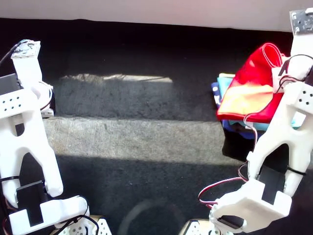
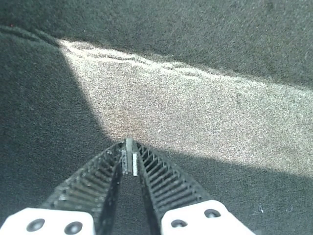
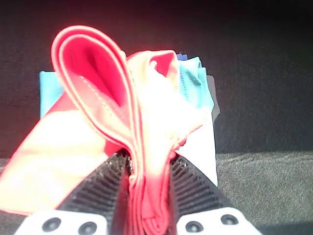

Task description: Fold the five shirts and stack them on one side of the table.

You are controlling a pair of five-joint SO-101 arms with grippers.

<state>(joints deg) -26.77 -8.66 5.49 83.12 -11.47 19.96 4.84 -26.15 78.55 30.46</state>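
High view: a red shirt (image 1: pixel 252 93) is draped, loosely looped, over a stack of folded shirts (image 1: pixel 225 81) at 3 o'clock on the dark felt table (image 1: pixel 146 142). Left wrist view: the left gripper (image 2: pixel 129 156) is pressed together, empty, above sunlit felt. Right wrist view: the red shirt's bunched fold is pinched by the right gripper (image 3: pixel 146 164); cyan and possibly white layers lie beneath.
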